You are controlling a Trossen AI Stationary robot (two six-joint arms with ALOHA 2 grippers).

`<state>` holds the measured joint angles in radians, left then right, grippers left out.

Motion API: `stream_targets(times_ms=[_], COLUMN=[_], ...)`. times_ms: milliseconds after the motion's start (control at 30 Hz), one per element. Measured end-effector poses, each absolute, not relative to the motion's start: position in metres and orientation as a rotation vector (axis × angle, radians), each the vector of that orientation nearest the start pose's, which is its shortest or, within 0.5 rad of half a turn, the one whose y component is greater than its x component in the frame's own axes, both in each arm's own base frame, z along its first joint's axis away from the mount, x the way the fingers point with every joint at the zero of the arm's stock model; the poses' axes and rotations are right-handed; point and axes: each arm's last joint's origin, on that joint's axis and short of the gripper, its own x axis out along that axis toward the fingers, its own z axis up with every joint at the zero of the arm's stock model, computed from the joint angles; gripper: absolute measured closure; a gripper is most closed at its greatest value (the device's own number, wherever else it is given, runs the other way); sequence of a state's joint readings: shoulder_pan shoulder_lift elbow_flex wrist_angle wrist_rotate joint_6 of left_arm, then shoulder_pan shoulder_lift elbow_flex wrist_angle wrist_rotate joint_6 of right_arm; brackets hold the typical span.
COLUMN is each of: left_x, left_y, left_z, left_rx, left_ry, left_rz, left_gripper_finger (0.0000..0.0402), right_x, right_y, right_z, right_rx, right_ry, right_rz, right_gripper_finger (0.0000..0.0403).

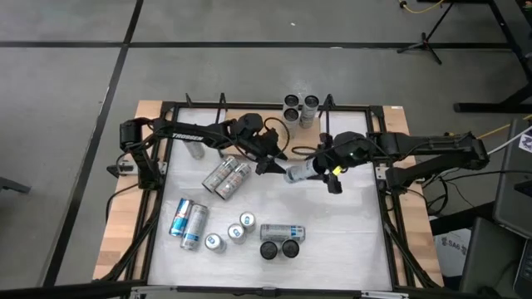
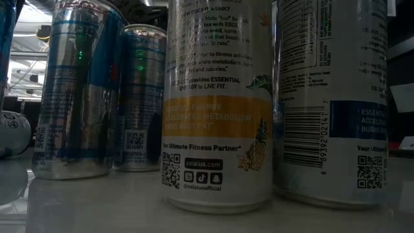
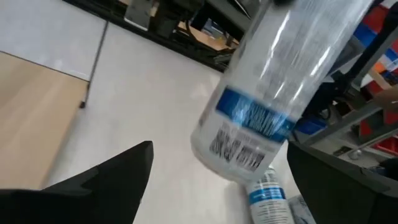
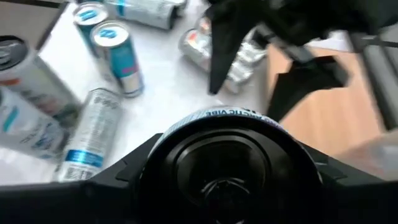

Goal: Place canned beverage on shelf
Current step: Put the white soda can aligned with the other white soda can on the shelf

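A silver can with a blue band [image 1: 299, 173] hangs over the middle of the table, its free end tilted down, with my right gripper [image 1: 321, 169] shut on it. My left gripper [image 1: 268, 164] is open just left of the can's free end. In the left wrist view that end [image 3: 239, 152] shows between its two spread fingers [image 3: 112, 177] without touching them. The shelf [image 1: 312, 123] stands at the table's far edge, with three cans [image 1: 300, 106] upright on it. My right gripper pinches the can's round sides [image 4: 186, 127] between its two fingers, close to the can's dark top end [image 4: 227, 171]. The fingers come slanting down from the table's right and lie along the can. The can is lifted clear of the table, its other end toward my left gripper.
Two silver cans [image 1: 226, 176] lie left of centre, and two blue ones [image 1: 187, 220] lie near the left front. Small cans [image 1: 237, 232] stand in front, next to a lying can [image 1: 283, 231] and two dark cans [image 1: 278, 247]. Tall cans [image 2: 217, 103] fill the low view.
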<state>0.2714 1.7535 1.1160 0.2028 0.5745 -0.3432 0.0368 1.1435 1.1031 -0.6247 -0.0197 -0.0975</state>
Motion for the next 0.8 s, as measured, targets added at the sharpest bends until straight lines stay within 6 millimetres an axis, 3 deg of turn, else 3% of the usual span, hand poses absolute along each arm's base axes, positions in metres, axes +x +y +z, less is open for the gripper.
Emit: stream_targets(times_ms=[167,367,800], left_x=[0.374,0.375,0.379], left_y=[0.089,0.086,0.068], left_z=[0.226,0.226,0.223], left_rx=[-0.494,-0.473,-0.371], left_ry=[0.443,0.445,0.47], left_rz=[-0.19,-0.199,-0.154], left_gripper_finger=[0.0037,0.0036,0.0036], right_x=[0.228,0.22,0.237], right_y=[-0.003,-0.036,-0.104], right_z=[0.358,0.37,0.357], right_rx=[-0.1,-0.04,0.036], right_ry=[0.667,0.714,0.909], right_rz=[0.022,-0.099,-0.148], right_gripper_finger=[0.0158,0.0157,0.0157])
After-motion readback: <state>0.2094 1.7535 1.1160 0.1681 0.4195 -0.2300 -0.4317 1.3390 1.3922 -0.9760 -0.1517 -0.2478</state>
